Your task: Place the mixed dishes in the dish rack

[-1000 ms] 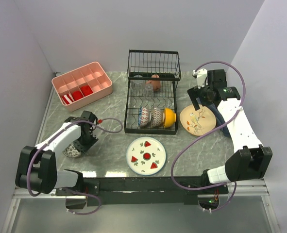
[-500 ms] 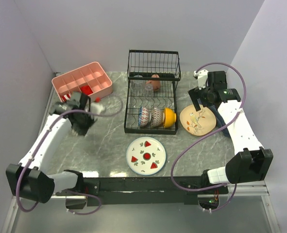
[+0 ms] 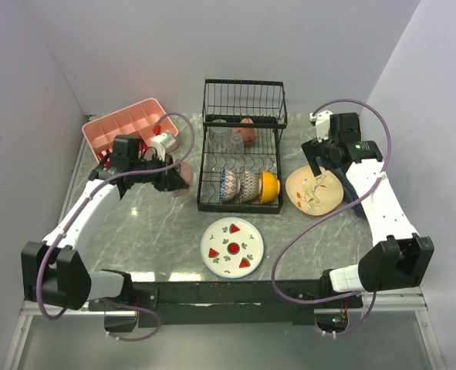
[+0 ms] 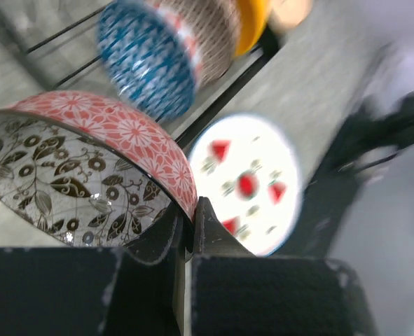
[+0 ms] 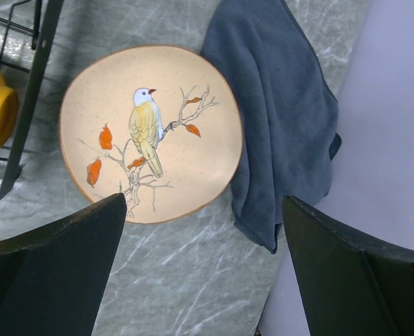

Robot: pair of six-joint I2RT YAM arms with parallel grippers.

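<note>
Nope, zero readable text here: no labels, brand marks, numbers or signs legible in any view.

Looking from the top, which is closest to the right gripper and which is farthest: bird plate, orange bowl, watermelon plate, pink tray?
From the right gripper:
1. bird plate, just under it.
2. orange bowl, at the right end of the dish rack.
3. watermelon plate, front middle.
4. pink tray, far back left.
</note>
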